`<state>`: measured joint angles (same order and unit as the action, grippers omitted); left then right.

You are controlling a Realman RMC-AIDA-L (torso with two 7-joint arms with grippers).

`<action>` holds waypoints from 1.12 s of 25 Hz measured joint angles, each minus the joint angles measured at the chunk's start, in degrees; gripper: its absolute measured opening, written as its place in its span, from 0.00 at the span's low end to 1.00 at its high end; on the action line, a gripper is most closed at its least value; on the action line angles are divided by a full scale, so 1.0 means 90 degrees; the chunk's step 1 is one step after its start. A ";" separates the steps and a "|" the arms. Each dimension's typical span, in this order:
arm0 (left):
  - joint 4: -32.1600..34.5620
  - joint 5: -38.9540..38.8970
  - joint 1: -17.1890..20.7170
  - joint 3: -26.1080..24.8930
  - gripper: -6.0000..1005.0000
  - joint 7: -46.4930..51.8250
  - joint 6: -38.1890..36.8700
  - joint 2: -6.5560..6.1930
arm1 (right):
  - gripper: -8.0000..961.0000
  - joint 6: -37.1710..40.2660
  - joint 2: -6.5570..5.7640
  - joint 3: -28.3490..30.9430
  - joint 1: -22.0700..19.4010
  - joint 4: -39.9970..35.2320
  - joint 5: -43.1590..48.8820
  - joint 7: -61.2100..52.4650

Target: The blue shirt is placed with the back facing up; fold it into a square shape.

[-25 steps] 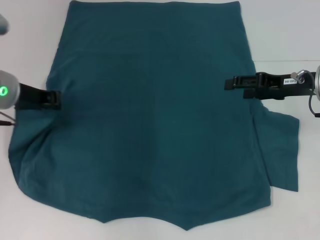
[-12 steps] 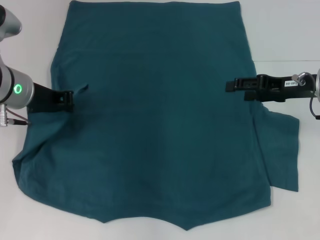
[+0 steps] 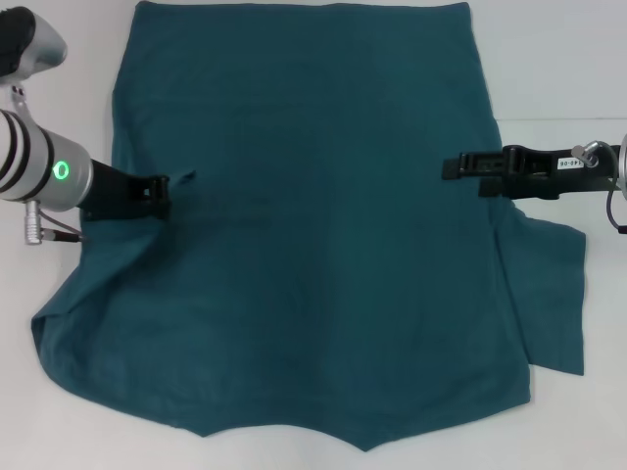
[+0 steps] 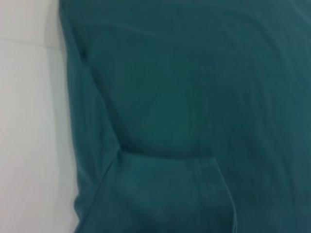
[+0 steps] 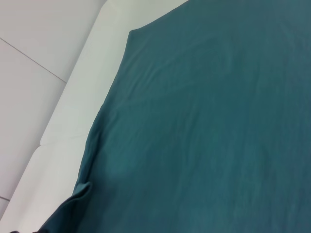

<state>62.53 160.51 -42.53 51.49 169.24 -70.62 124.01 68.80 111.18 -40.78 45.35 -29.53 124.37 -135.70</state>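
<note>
Teal-blue cotton, the blue shirt (image 3: 313,225) lies plain side up on the white desk (image 3: 558,59), my left pincer (image 3: 168,190) closed on its left edge for the first side fold inward, right pincer (image 3: 453,165) over its right edge, grip unclear.

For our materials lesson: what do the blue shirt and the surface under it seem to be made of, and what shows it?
The blue shirt: soft matte knit, probably cotton; it creases and shows a stitched hem in the left wrist view. The table: smooth white hard surface, perhaps laminate; faintly reflective, exact material unclear.
</note>
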 joint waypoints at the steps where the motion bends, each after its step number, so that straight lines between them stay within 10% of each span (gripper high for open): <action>1: -0.0047 -0.0040 -0.0014 0.0000 0.11 0.0000 0.0019 0.0000 | 0.92 0.0000 0.0000 0.0000 0.0000 0.0000 0.0000 0.0000; 17: -0.0215 -0.1158 0.0185 -0.0058 0.13 -0.0814 -0.0317 -0.0054 | 0.92 0.0003 -0.0010 0.0087 -0.0059 -0.0003 0.0000 0.0010; 28: -0.0243 -0.3130 0.1118 -0.1131 0.48 -0.3224 -0.0364 -0.0087 | 0.92 0.0057 -0.0038 0.0083 -0.0103 -0.0019 -0.0001 0.0067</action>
<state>60.35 132.34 -32.46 41.31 140.22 -73.90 123.23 69.32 110.84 -40.04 44.42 -29.70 124.36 -135.10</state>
